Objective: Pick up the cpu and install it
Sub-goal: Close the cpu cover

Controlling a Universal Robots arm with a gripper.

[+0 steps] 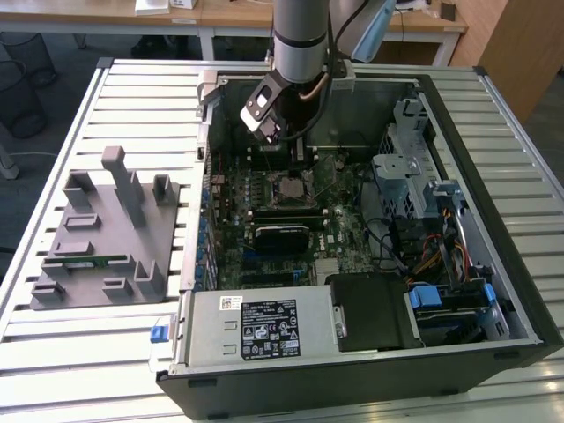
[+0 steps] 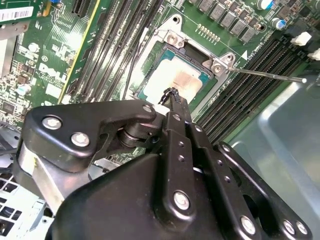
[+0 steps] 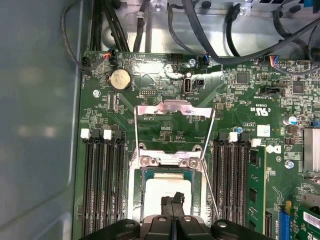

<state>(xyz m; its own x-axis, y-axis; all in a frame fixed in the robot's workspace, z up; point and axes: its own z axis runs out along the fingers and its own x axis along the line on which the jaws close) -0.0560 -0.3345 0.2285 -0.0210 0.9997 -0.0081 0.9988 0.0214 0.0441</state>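
CPU (image 2: 186,79) lies flat in open socket (image 2: 170,36), directly under fingertips; contact unclear. Likely light, stiff, thin, underside fragile: grip opposite rims. Gripper (image 2: 172,94) fingers together, nothing between. Load plate (image 3: 175,107) hinged open beyond tips; memory slots (image 3: 102,185) flank either side.

this is looking like a robotics lab or workshop: an open computer case (image 1: 352,388) is lying on a slatted metal bench (image 1: 132,97), with wooden desks (image 1: 229,12) and possibly wire bins (image 1: 22,79) standing behind.

The tool (image 3: 173,201), fingertips (image 3: 166,203) together, hangs over the cpu (image 3: 156,191) lying in the open socket (image 3: 150,161) on the motherboard (image 3: 100,117).
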